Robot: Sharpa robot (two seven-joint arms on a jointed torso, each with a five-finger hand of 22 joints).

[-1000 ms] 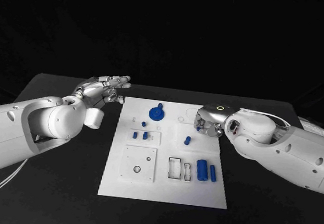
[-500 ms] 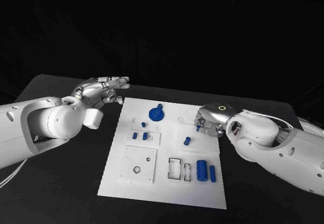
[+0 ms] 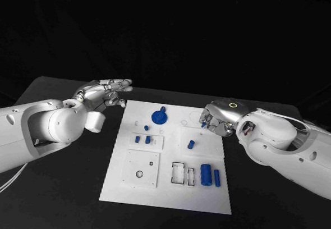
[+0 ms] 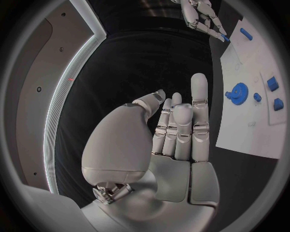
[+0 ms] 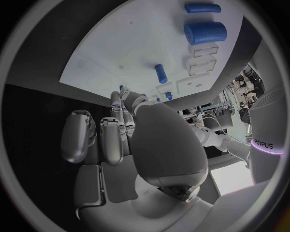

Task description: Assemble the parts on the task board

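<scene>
The white task board (image 3: 204,201) lies mid-table. On it are a blue gear (image 3: 159,116), three small blue pegs (image 3: 142,139), a blue pin (image 3: 190,144), a thick blue cylinder (image 3: 205,174) and a slimmer one (image 3: 217,177). My right hand (image 3: 214,119) hovers over the board's far right edge, fingers curled, pinching a tiny blue part (image 3: 203,123) at its fingertips; the part also appears in the right wrist view (image 5: 121,88). My left hand (image 3: 103,91) hangs beside the board's far left corner, fingers straight and slightly apart, holding nothing. The left wrist view shows the gear (image 4: 239,92) beyond that hand (image 4: 175,130).
A square white plate (image 3: 141,167) and two white blocks (image 3: 178,172) sit on the board's near half. Black table (image 3: 50,191) surrounds the board on all sides. Both white forearms flank the board.
My right hand has lifted and drawn toward the board's far right corner with the tiny blue part in its fingertips. The left hand and the parts on the board have stayed put.
</scene>
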